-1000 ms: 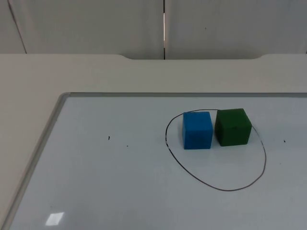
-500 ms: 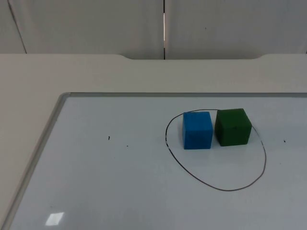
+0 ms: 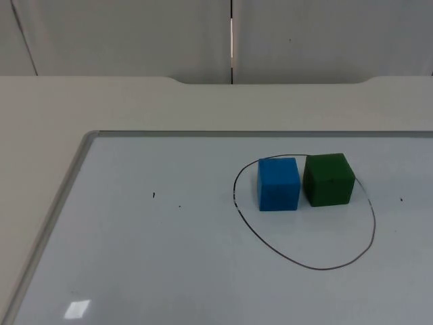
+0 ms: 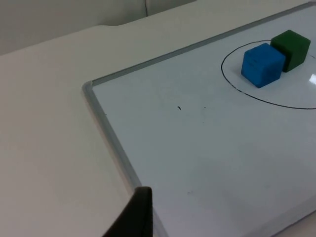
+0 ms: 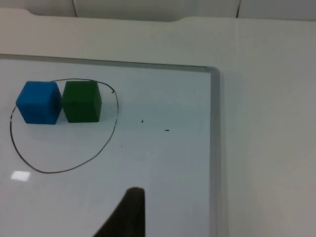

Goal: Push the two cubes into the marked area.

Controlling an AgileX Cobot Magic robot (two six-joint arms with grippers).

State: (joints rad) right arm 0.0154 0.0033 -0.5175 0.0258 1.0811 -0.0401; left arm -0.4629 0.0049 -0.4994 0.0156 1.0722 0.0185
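Whiteboard (image 3: pixel 135 257), blue cube (image 3: pixel 278 183) beside green cube (image 3: pixel 329 179), both inside drawn loop (image 3: pixel 308 264)

A whiteboard (image 3: pixel 169 271) lies flat on the desk (image 3: pixel 40 115), its far edge parallel to the partition wall (image 3: pixel 135 34) behind. On the board's right half a drawn loop (image 3: pixel 304 264) marks the area. Two cubes sit side by side inside the loop, at its far end, just beside each other: the left cube (image 3: pixel 278 183) and the right cube (image 3: pixel 328 179). The right cube stands close to the loop's far right stretch. The near part of the loop holds nothing. Two small marks (image 3: pixel 153 196) lie on the board well left of the loop.

In the left wrist view the left cube (image 4: pixel 262 64) is nearer than the right cube (image 4: pixel 292 50); in the right wrist view the right cube (image 5: pixel 82 101) stands between the left cube (image 5: pixel 39 102) and the board's edge (image 5: pixel 213 148).
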